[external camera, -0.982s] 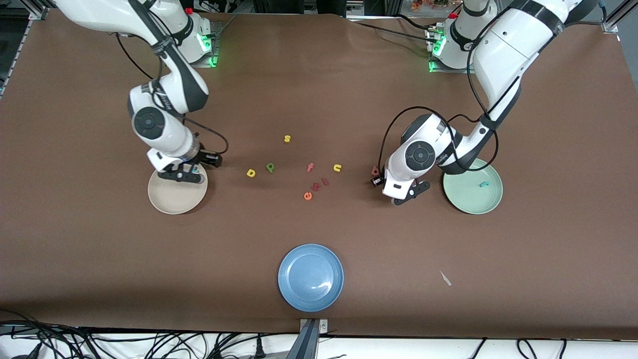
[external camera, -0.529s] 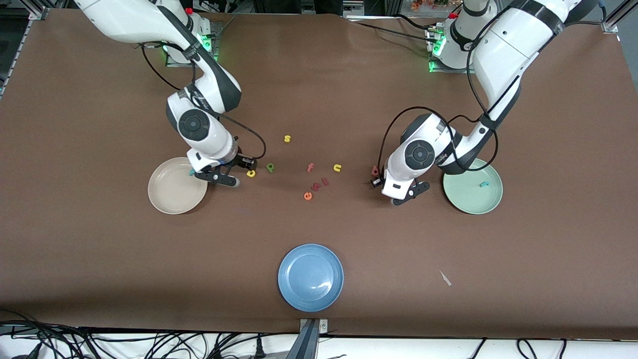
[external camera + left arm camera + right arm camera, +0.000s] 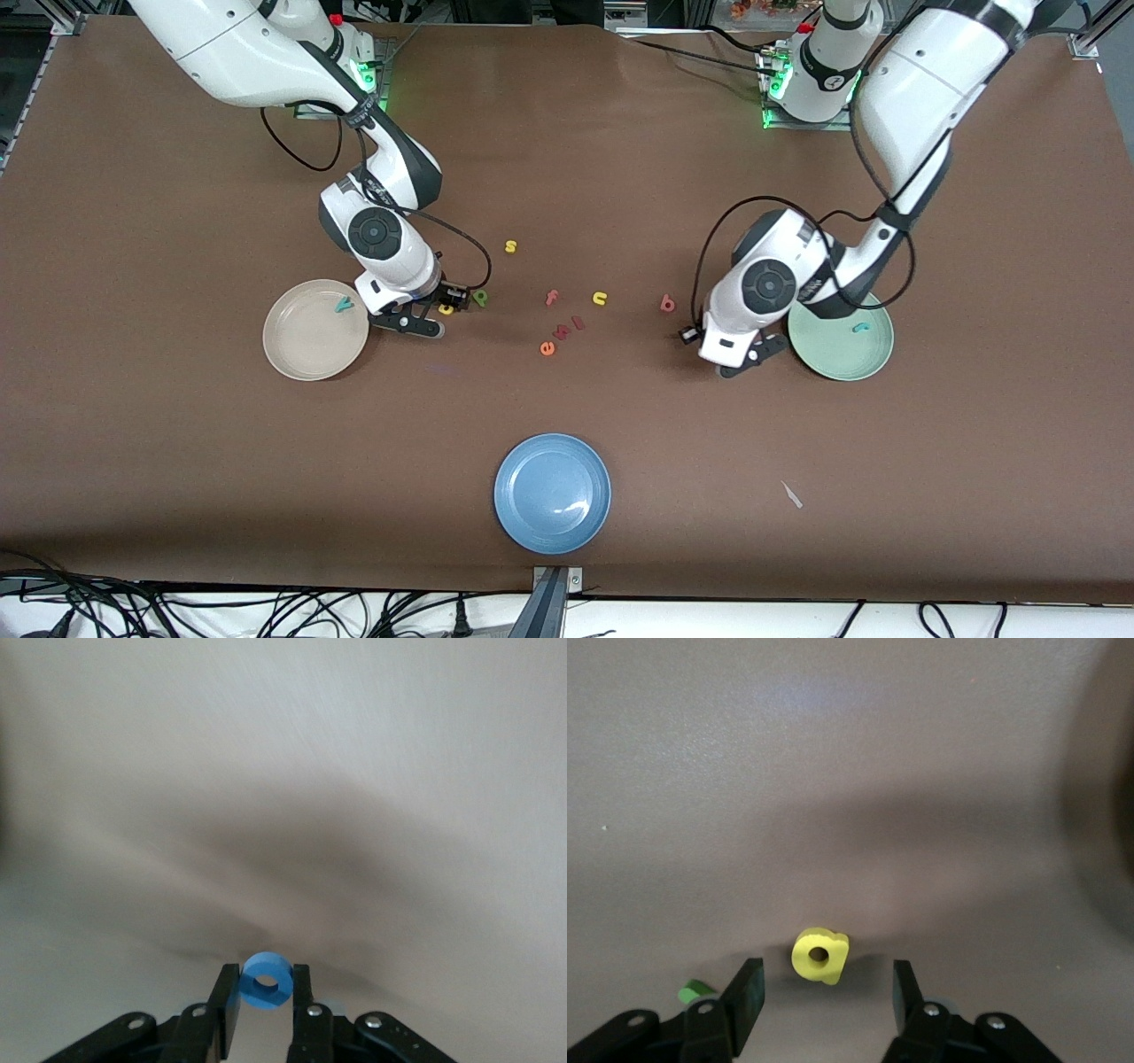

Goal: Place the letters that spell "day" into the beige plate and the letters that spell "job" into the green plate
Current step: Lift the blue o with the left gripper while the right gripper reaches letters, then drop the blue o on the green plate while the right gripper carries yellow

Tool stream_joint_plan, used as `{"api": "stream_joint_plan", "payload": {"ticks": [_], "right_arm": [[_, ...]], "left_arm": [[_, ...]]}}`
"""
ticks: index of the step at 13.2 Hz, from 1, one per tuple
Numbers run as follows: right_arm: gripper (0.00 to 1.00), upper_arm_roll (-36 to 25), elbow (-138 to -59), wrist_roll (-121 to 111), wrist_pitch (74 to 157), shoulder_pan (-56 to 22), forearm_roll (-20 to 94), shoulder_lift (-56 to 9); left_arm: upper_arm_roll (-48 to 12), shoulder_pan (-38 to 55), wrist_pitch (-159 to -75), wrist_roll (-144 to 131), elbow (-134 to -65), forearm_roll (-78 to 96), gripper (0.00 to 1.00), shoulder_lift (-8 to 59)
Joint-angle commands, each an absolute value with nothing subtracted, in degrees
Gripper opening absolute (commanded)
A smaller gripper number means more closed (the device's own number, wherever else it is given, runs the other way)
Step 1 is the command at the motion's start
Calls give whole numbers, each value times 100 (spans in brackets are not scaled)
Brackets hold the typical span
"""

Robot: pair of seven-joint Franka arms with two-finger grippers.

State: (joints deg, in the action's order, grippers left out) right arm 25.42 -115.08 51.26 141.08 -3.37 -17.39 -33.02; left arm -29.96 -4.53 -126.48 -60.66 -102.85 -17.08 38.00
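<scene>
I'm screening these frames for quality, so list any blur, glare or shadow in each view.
Front view: sharp, even light, a glare patch on the glossy blue plate. Left wrist view: background smeared by motion blur, the blue foam ring "o" crisp. Right wrist view: the yellow foam "a" sharp, soft shadow around it.

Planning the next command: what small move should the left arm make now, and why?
Probably carry the left gripper sideways until it is over the green plate. Its fingers are shut on the blue "o", and the plate, already holding the teal "j", sits right beside it. The right gripper is open around the yellow "a".
</scene>
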Motion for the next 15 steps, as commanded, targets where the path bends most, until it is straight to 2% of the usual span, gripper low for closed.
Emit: {"api": "stream_joint_plan", "payload": {"ticks": [1, 5, 8, 11, 12, 13, 14, 15], "right_arm": [[64, 2531, -11583, 5291, 14395, -352, -1898, -3384], [62, 2522, -11593, 5282, 14405, -352, -1907, -3384], [41, 2514, -11619, 5282, 14405, -352, -2012, -3384], [29, 2514, -11619, 5282, 14405, -352, -2056, -3393], [26, 2514, -11619, 5282, 14405, -352, -2074, -3393], [24, 2514, -11619, 5274, 14397, -343, -2074, -3384], [24, 2514, -11619, 5247, 14370, -343, -2074, -3366], [24, 2505, -11619, 5195, 14344, -334, -2074, -3297]], "left_arm": [[-3225, -1087, -12016, -5111, -10292, -1626, 0, 3288], [-3358, -2055, -11312, -3274, -10327, -1626, 0, 3164], [-3322, -2547, -11312, -2419, -10415, -1932, 4, 3426], [-3322, -2742, -11347, -2329, -10485, -2381, 8, 3682], [-3322, -2786, -11347, -2329, -10485, -2391, 23, 3717], [-3331, -2795, -11338, -2338, -10477, -2365, 73, 3709], [-3340, -2795, -11320, -2373, -10450, -2321, 99, 3657], [-3383, -2778, -11303, -2417, -10407, -2303, 100, 3621]]}}
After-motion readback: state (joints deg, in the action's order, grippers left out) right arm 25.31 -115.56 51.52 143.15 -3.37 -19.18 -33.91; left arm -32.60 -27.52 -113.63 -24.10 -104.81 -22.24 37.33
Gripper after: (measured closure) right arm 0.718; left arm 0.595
